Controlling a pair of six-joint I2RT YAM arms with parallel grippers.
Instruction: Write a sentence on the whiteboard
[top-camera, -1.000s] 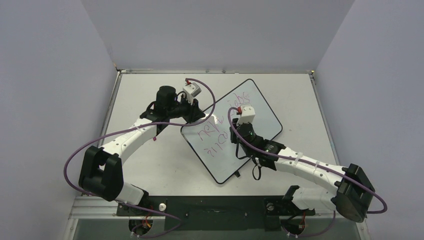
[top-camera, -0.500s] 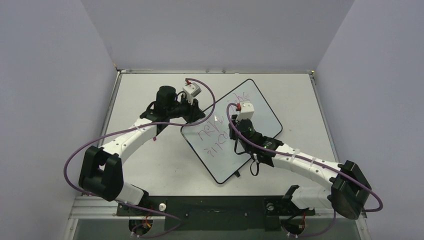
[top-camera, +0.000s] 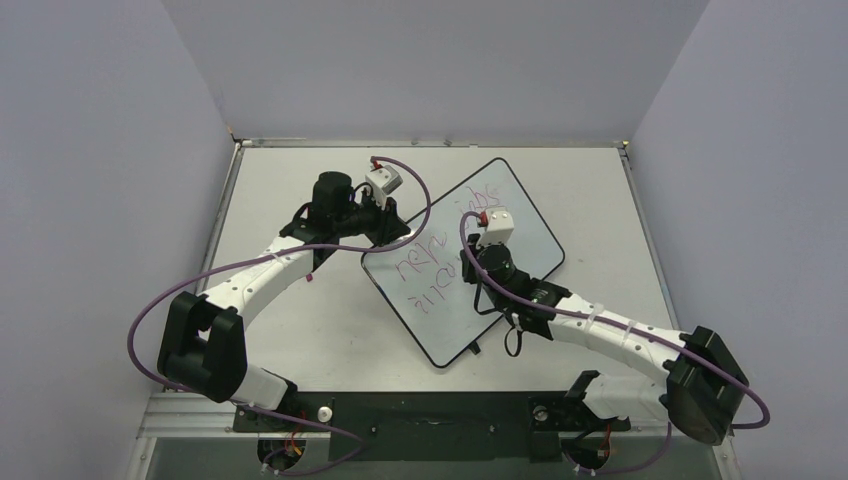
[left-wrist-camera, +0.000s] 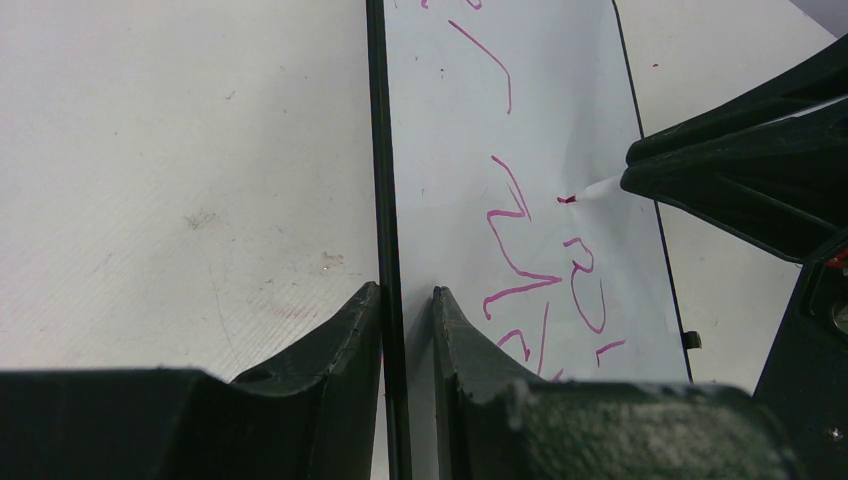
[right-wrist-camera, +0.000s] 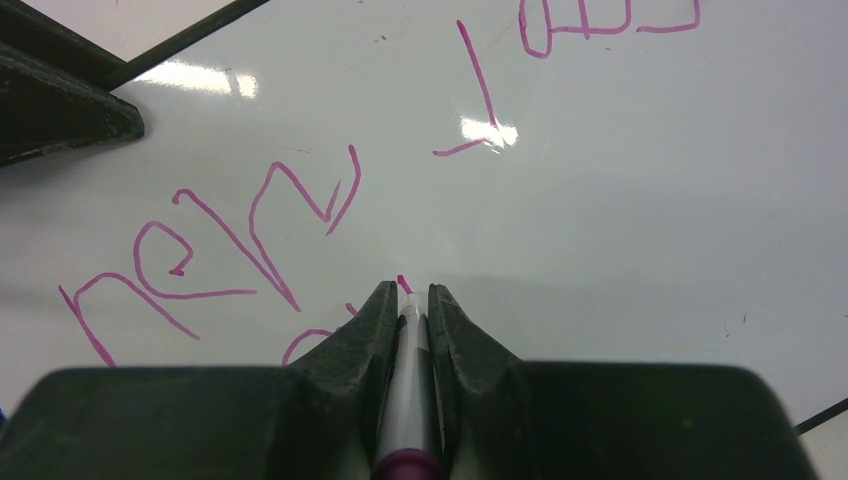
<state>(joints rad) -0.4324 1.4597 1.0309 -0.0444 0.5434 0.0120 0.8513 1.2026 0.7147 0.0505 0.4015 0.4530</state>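
Note:
The whiteboard (top-camera: 520, 215) lies tilted on the table, with the pink sentence (top-camera: 425, 280) in two lines on it. The strokes also show in the left wrist view (left-wrist-camera: 520, 250) and the right wrist view (right-wrist-camera: 250, 230). My left gripper (left-wrist-camera: 406, 300) is shut on the whiteboard's black edge (left-wrist-camera: 378, 150) at its left corner (top-camera: 390, 235). My right gripper (right-wrist-camera: 408, 295) is shut on a white marker pen (right-wrist-camera: 408, 390) with a pink end. Its pink tip (left-wrist-camera: 567, 199) is at the board surface near the writing. The right gripper (top-camera: 478, 262) hovers over the board's middle.
The grey table (top-camera: 290, 330) extends left of the board and behind it. Walls close in on the left, right and back. Purple cables loop over both arms. A small black tab (top-camera: 474, 349) sticks out at the board's near edge.
My right gripper with the marker shifted slightly left over the board and then back right. The left arm and the board have not moved.

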